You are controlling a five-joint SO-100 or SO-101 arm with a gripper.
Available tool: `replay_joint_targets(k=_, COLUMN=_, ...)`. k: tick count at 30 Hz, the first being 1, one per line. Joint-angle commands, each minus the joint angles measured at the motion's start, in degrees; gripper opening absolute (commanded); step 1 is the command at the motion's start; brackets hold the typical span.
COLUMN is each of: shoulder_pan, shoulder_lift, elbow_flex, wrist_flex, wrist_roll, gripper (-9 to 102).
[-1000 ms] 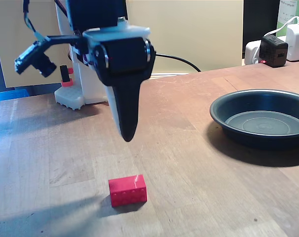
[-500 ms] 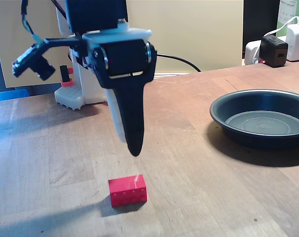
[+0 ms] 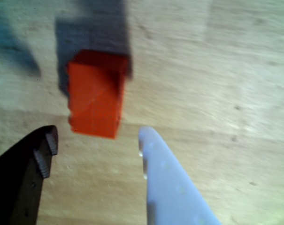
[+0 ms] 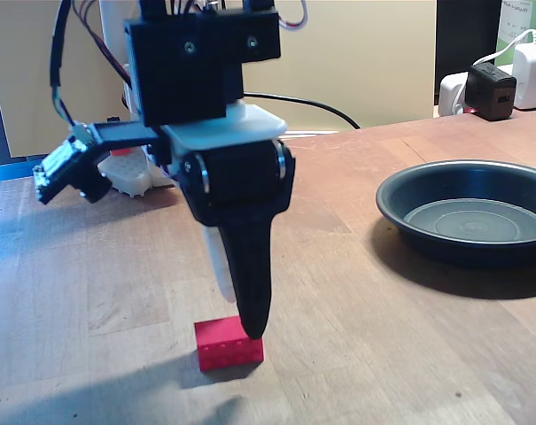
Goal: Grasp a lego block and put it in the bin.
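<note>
Red plastic is what I have below me: the lego block (image 4: pixel 229 343) lies flat on the wooden desk (image 4: pixel 356 292), near its front edge in the fixed view, with my hand (image 4: pixel 248 329) directly above it, the dark fingertip apparently touching or just over its top face.

In the wrist view the block (image 3: pixel 95 93) sits just ahead of my fingertips and about centred sideways between the two. My hand (image 3: pixel 98 138) is open: the dark finger on the left of that view and the pale finger (image 3: pixel 165 183) on the right stand well apart, with bare desk between them and nothing gripped. The block's long axis runs away from me in that view, roughly in line with the fingers, so I judge the jaws would close across its short width. That suits the grasp, but I would first want to move forward and down, so the brick comes between the tips.

The block is a small rectangular brick, bright and plain-faced from above, blurred in the wrist view; the fixed view hints at small round marks along its front side.

The bin (image 4: pixel 467 214), a wide shallow dark pan, waits empty well off to the right in the fixed view.
</note>
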Motion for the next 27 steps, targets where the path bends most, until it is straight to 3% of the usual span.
replay_joint_targets(k=1, shoulder_pan=0.35, shoulder_lift=0.09, elbow_flex=-2.64, wrist_flex=-0.35, wrist_roll=-0.35, gripper=16)
replay_joint_targets(k=8, shoulder_pan=1.23, shoulder_lift=-0.09, elbow_flex=-2.64, wrist_flex=-0.53, wrist_roll=-0.44, gripper=16)
replay_joint_targets(k=16, shoulder_pan=4.66, shoulder_lift=-0.09, elbow_flex=-1.76, wrist_flex=-1.58, wrist_roll=-7.56, gripper=16)
replay_joint_targets(k=27, shoulder_pan=4.13, shoulder_lift=0.44, elbow_flex=4.48, wrist_flex=-3.96, wrist_roll=-6.86, gripper=16)
